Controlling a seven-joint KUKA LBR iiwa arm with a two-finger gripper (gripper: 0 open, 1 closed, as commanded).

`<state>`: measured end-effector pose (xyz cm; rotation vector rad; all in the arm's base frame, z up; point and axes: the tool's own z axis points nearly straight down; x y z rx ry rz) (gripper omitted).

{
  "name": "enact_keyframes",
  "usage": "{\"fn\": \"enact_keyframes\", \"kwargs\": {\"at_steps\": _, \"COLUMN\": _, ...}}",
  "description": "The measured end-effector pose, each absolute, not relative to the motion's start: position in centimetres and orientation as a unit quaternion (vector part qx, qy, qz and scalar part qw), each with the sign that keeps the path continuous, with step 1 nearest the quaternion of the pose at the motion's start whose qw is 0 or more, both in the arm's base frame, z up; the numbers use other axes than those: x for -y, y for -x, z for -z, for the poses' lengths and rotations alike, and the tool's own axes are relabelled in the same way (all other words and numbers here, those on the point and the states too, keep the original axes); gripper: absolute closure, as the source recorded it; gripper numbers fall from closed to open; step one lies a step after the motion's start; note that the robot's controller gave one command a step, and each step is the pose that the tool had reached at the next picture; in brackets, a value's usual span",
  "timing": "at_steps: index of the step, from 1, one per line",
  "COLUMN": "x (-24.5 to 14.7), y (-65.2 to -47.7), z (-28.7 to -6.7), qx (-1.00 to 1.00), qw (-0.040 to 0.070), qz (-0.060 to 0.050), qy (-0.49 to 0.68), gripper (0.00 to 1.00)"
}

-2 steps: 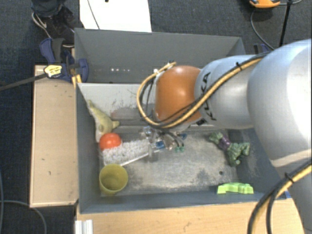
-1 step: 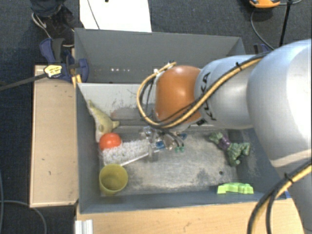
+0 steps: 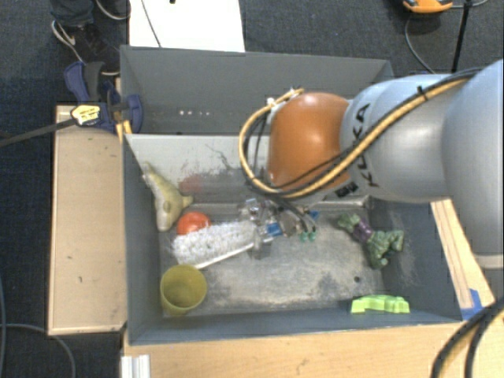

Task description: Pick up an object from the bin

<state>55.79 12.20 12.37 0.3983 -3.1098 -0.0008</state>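
Note:
My gripper (image 3: pixel 270 225) hangs below the orange cover, low in the middle of the bin. It is at the right end of a white bumpy brush-like thing (image 3: pixel 211 243) that lies slanted on the floor; whether it touches it I cannot tell. A red-orange ball (image 3: pixel 191 223) rests against the upper left side of the white thing. A small blue and green piece (image 3: pixel 308 231) lies just right of the gripper.
A yellow-green cup (image 3: pixel 183 287) stands in the front left corner. A pale yellowish toy (image 3: pixel 164 198) leans on the left wall. A green and purple figure (image 3: pixel 375 241) lies at the right, and a bright green flat piece (image 3: pixel 380 305) by the front wall.

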Motion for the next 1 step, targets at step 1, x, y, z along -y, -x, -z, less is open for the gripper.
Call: {"fn": "enact_keyframes", "kwargs": {"at_steps": 1, "x": -13.8, "y": -56.8, "z": -14.17, "qx": 0.992, "qw": -0.005, "qz": 0.001, "qy": -0.126, "gripper": 1.0}}
